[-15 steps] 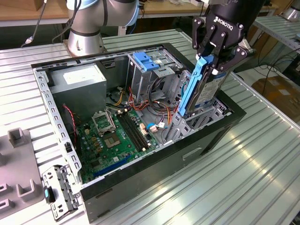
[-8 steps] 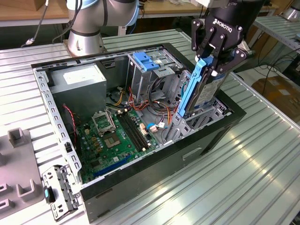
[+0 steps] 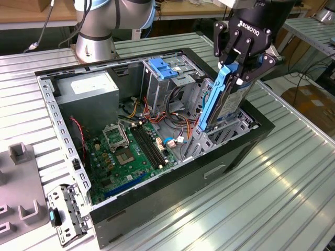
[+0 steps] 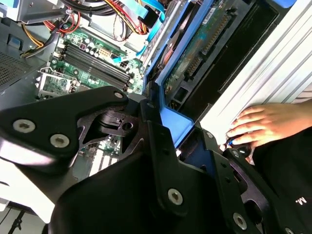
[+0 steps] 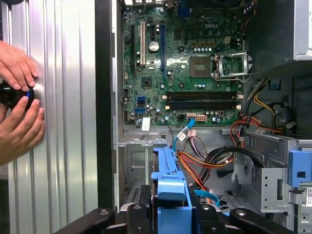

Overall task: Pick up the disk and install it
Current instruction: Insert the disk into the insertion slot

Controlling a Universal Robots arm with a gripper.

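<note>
Exterior view first: my gripper (image 3: 238, 73) is in the upper right of the frame, jaws narrowed and clamped on the disk (image 3: 233, 104). The disk stands on edge, slightly tilted. Its blue bracket (image 3: 212, 102) runs down the side toward the exterior view's left, and its lower end sits down among the metal bays at the right end of the open computer case (image 3: 172, 193). Inside the case I see the green motherboard (image 3: 128, 151) toward the middle and the grey power supply box (image 3: 89, 94) at the upper left. A blue latch piece (image 3: 164, 68) lies on the drive cage near the top. The case lies on a ribbed metal table (image 3: 272, 198).

Now the second wrist view: the black fingers (image 4: 151, 117) are pinched on the blue bracket (image 4: 173, 122). The disk's circuit-board face (image 4: 195, 53) runs away from me toward the case. The motherboard (image 4: 92, 63) lies beyond the gripper. A person's hand (image 4: 265, 124) rests on the ribbed table beside the case.

Then the first wrist view: the bracket (image 5: 170, 190) rises out of the gripper (image 5: 170, 214), over the bay floor. Orange and black cables (image 5: 204, 163) run just beside it, and the motherboard (image 5: 185, 73) is further off. Outside the case wall, one hand (image 5: 17, 66) and another hand (image 5: 19, 129) close around a small dark object (image 5: 12, 95) on the table.
</note>
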